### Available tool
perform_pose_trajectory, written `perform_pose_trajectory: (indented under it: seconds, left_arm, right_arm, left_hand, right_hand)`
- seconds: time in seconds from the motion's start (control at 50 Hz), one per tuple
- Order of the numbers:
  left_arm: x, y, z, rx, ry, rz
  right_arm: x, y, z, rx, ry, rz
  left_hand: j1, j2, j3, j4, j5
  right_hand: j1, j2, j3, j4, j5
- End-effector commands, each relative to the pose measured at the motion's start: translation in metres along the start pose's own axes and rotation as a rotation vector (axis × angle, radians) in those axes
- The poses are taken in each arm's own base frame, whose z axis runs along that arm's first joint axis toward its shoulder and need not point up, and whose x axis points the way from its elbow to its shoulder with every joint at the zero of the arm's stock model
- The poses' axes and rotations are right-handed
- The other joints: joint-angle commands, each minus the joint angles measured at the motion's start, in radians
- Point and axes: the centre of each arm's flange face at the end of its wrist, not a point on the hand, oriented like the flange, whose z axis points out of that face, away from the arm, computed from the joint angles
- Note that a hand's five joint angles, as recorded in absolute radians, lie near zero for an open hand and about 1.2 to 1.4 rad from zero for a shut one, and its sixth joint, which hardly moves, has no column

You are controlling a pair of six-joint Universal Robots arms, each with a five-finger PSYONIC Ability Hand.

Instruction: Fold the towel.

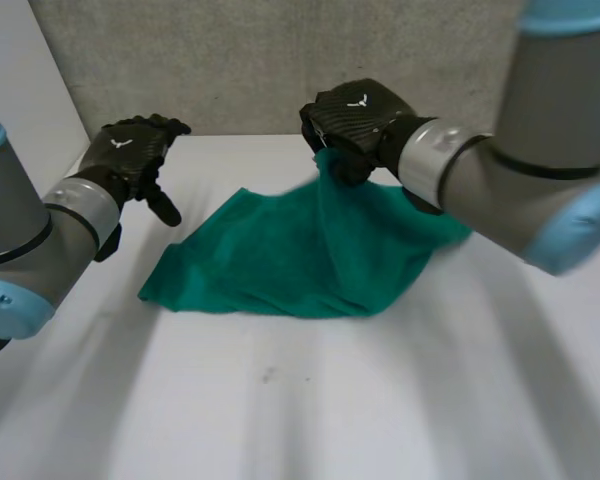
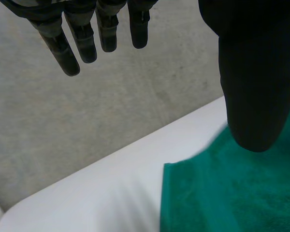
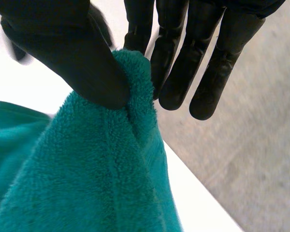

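The right hand [image 1: 358,118] pinches the far edge of the green terry towel [image 1: 300,250] between its thumb and fingers [image 3: 176,72], holding that part raised above the white surface [image 1: 280,400]. The remainder of the towel drapes down and lies spread on the surface, long axis running left to right. The left hand [image 1: 130,150] hovers left of the towel, apart from it, fingers straight, grasping nothing. A grey wall [image 1: 230,60] stands behind the far edge of the surface.

The white table [image 1: 380,400] stood in soft light. Beyond its far edge lay a grey, speckled surface [image 1: 260,60].
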Motion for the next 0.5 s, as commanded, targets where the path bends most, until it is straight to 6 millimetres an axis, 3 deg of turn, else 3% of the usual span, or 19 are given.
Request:
perform_pose_trajectory:
  seconds: [0.02,0.1,0.28,0.32,0.34,0.36,0.38,0.4,0.5]
  left_arm:
    - [0.025,0.021,0.015,-0.026,0.237,-0.01]
    - [0.04,0.039,0.019,-0.055,0.355,-0.025]
    - [0.063,0.087,0.033,-0.144,0.444,-0.041]
    - [0.062,0.09,0.037,-0.145,0.434,-0.041]
    - [0.061,0.091,0.041,-0.143,0.412,-0.04]
    - [0.061,0.091,0.041,-0.143,0.411,-0.04]
    - [0.059,0.09,0.043,-0.139,0.396,-0.037]
    - [0.053,0.087,0.048,-0.128,0.333,-0.027]
    - [0.037,0.072,0.055,-0.07,0.197,-0.002]
  right_arm:
    - [-0.034,-0.03,-0.077,0.025,-0.093,-0.235]
    - [-0.045,-0.026,-0.098,0.008,-0.111,-0.312]
    - [-0.053,-0.015,-0.112,-0.027,-0.128,-0.328]
    - [-0.053,-0.013,-0.113,-0.032,-0.126,-0.326]
    - [-0.053,-0.011,-0.113,-0.037,-0.126,-0.325]
    - [-0.053,-0.01,-0.113,-0.042,-0.125,-0.325]
    - [-0.052,-0.008,-0.112,-0.048,-0.121,-0.323]
    - [-0.049,-0.006,-0.11,-0.054,-0.114,-0.317]
    - [-0.03,0.006,-0.101,-0.097,-0.067,-0.304]
  left_hand:
    - [-0.024,-0.027,-0.031,-0.024,-0.044]
    - [-0.023,-0.026,-0.03,-0.023,-0.043]
    - [0.035,0.032,0.028,0.035,0.015]
    - [0.283,0.281,0.276,0.283,0.263]
    - [0.645,0.643,0.638,0.646,0.626]
    - [0.649,0.646,0.642,0.649,0.629]
    - [0.806,0.803,0.799,0.806,0.786]
    - [1.194,1.191,1.187,1.194,1.174]
    - [1.197,1.195,1.191,1.198,1.178]
  right_hand:
    - [0.424,0.232,0.219,0.21,0.246]
    - [0.424,0.232,0.219,0.21,0.246]
    - [0.424,0.232,0.219,0.21,0.246]
    - [0.424,0.232,0.219,0.21,0.246]
    - [0.424,0.232,0.219,0.21,0.246]
    - [0.424,0.232,0.219,0.21,0.246]
    - [0.424,0.232,0.219,0.21,0.246]
    - [0.424,0.232,0.219,0.21,0.246]
    - [0.424,0.232,0.219,0.21,0.246]
